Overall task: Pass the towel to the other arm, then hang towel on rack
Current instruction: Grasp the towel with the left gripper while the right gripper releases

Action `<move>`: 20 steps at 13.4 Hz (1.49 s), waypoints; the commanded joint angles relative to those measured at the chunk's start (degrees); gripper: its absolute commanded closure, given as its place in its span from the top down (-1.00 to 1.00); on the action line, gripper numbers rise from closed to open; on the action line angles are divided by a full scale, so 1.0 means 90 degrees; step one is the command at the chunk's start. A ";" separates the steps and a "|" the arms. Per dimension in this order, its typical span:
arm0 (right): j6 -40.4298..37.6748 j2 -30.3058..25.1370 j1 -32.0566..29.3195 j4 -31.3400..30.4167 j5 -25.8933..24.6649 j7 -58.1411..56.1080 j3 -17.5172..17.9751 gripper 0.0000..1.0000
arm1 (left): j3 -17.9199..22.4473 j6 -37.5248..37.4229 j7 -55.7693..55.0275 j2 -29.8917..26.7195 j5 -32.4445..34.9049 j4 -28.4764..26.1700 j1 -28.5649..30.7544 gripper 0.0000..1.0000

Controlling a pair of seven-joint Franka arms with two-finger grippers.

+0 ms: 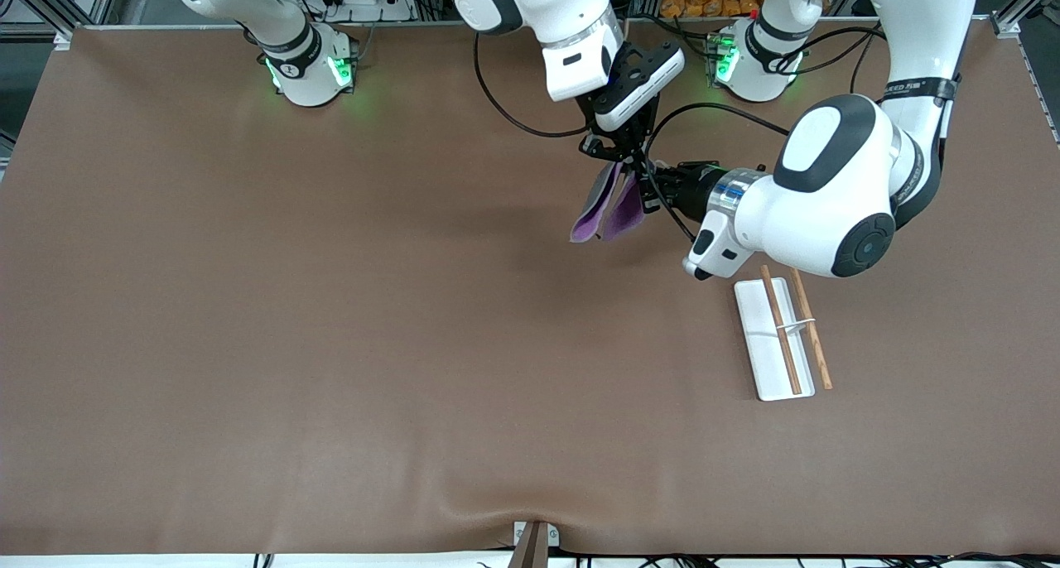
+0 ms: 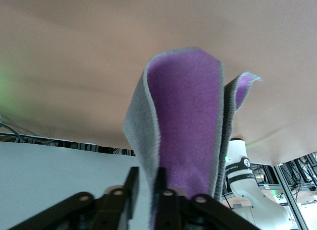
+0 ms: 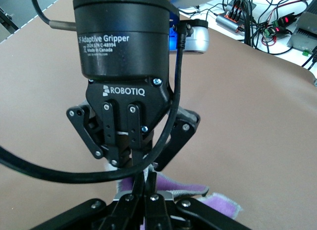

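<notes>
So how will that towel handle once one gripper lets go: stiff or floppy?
Probably floppy: the towel hangs folded and drooping below the right gripper and left gripper, the right one shut on it, the left still closing. It looks thin and light, so it should drape over the rack rather than hold shape.

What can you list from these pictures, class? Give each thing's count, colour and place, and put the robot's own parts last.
towel: one, purple with a grey reverse, hanging in the air over the table, pinched at its top by the right gripper.
rack: one, white flat base with two brown rods and a white crossbar, on the table toward the left arm's end, nearer to the front camera than the hanging towel.
table: one, brown cover, under everything.
right gripper: one, black, over the table, shut on the towel's top edge.
left gripper: one, black, beside the right gripper, still closing on the same top edge of the towel.
</notes>
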 commanded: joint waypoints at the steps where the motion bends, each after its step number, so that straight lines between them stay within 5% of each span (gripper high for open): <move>1: 0.0007 0.0060 -0.0038 0.0131 0.0061 0.0035 0.0020 -1.00 | -0.0011 -0.0096 -0.0055 0.0056 -0.0132 0.0091 0.0022 -1.00; 6: 0.0007 0.0060 -0.0038 0.0131 0.0041 0.0026 0.0020 -1.00 | 0.0028 -0.0096 -0.0026 -0.0003 -0.0093 0.0131 0.0100 -1.00; 7: 0.0007 0.0060 -0.0028 0.0131 -0.0046 0.0006 0.0011 -0.62 | 0.0058 -0.0096 0.0004 -0.0022 -0.0083 0.0140 0.0110 -1.00; 8: 0.0007 0.0060 -0.0028 0.0131 -0.0047 0.0025 0.0011 0.98 | 0.0077 -0.0096 0.0052 -0.0032 -0.0074 0.0140 0.0129 -1.00; 16: -0.0090 -0.0057 -0.0359 0.0121 -0.0027 0.0006 0.0001 1.00 | 0.0087 -0.0106 0.0297 -0.0061 0.0014 0.0345 0.0559 -1.00; 20: -0.0577 -0.0126 -0.1139 0.0121 -0.0017 0.0016 0.0001 1.00 | 0.0097 -0.0038 0.1212 0.0055 0.0688 0.0618 0.0871 -1.00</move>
